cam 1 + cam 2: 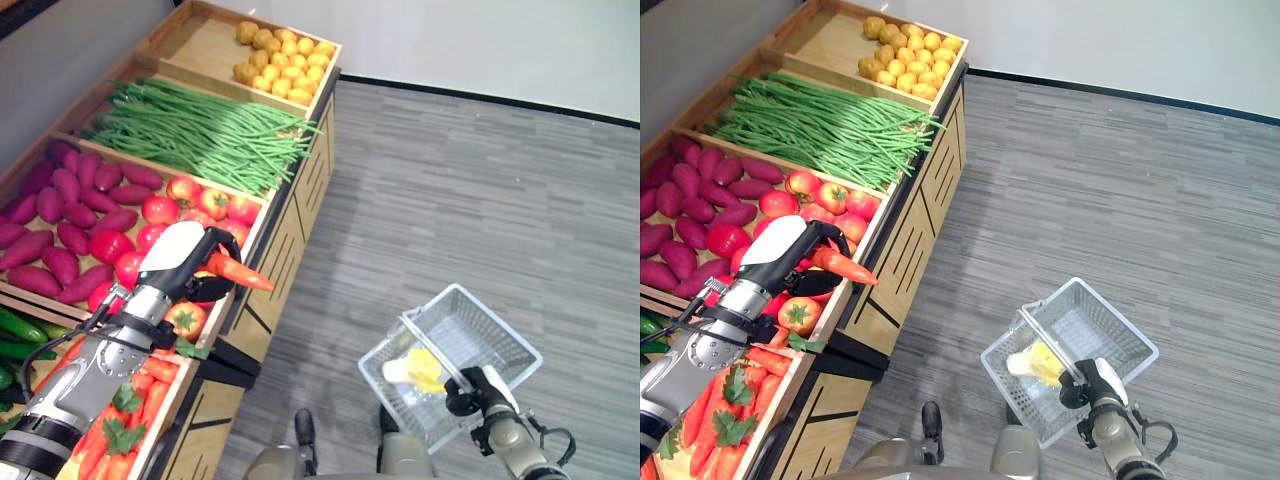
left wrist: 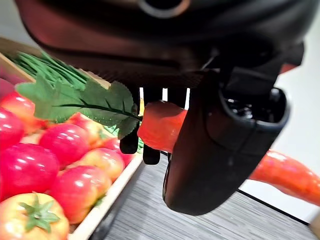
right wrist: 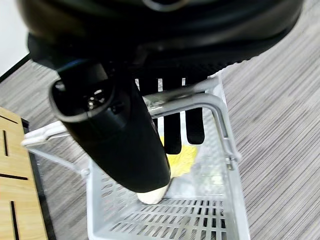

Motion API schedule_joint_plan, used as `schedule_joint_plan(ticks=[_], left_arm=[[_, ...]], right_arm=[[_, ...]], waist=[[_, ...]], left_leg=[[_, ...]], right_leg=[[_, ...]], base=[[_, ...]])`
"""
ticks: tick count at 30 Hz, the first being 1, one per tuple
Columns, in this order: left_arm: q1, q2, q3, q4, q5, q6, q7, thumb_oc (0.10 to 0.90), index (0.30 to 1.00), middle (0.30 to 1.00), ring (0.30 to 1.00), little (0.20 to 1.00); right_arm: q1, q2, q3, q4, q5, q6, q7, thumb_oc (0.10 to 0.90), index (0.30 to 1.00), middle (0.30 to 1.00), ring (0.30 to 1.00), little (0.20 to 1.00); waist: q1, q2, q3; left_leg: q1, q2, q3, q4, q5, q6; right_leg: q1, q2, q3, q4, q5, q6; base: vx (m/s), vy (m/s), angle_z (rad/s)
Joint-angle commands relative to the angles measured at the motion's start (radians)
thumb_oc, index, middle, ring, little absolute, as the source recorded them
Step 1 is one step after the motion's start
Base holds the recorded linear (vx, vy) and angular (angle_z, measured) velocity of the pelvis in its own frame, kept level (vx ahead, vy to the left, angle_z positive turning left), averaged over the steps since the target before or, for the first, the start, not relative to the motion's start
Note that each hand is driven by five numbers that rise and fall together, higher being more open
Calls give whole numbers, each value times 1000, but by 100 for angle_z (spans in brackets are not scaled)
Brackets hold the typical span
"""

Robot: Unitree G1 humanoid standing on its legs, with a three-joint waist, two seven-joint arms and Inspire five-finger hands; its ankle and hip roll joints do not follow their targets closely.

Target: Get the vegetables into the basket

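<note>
The left hand (image 2: 220, 150) covers the middle of the carrot (image 2: 285, 172), whose tip runs off the picture's edge. In the basket (image 1: 500, 340), a yellow item (image 1: 420, 370) lies partly behind the handle (image 3: 200, 102) and right hand (image 3: 125, 145); its kind is unclear. Cucumbers (image 1: 15, 335) are cut off at the edge.

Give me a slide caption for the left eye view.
Left hand lifts a carrot from the produce stand while right hand holds the basket.

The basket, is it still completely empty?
No, the basket, held by its handle in the right robot hand, already has something yellow lying inside.
</note>
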Motion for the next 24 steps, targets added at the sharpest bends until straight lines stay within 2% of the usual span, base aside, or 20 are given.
schedule_joint_plan(ticks=[1,2,8,10,16,24], left_arm=[[-40,33,97,-67,-24,-57,42,400,300,300,300,300],[-36,24,96,-64,-27,-60,41,400,300,300,300,300],[-33,-17,87,-58,-49,-63,36,400,300,300,300,300],[-48,-36,71,-53,-53,-63,31,400,300,300,300,300],[-99,-49,4,-58,-60,-71,13,400,300,300,300,300],[-191,-37,-113,-81,-50,-89,-27,400,300,300,300,300]], right_arm=[[-50,-60,20,-94,1,-78,-47,400,300,300,300,300],[-61,-66,26,-115,-3,-78,-51,400,300,300,300,300],[-78,-99,35,-225,-14,-86,-51,400,300,300,300,300],[-90,-132,35,-311,-20,-96,-51,400,300,300,300,300],[-140,-186,52,-410,-15,-111,-46,400,300,300,300,300],[-186,-200,61,-518,36,-137,-43,400,300,300,300,300]], waist=[[20,-37,-110],[20,-41,-122],[5,-35,-138],[-12,-25,-144],[-31,-9,-155],[-56,3,-175]], left_leg=[[2,11,-52,-4,-51,-87],[6,21,-32,-4,-49,-97],[21,60,-6,-4,-38,-129],[27,77,3,-4,-33,-141],[44,89,20,-4,-36,-148],[59,85,42,-4,-47,-147]], right_leg=[[35,12,162,-168,32,43],[47,17,156,-227,44,46],[97,47,164,-339,72,41],[102,57,169,-348,64,38],[109,64,186,-348,57,37],[102,54,215,-348,66,44]], base=[[49,-189,-22],[41,-171,-33],[29,-148,-30],[24,-121,-27],[10,-41,-12],[4,8,-8]])
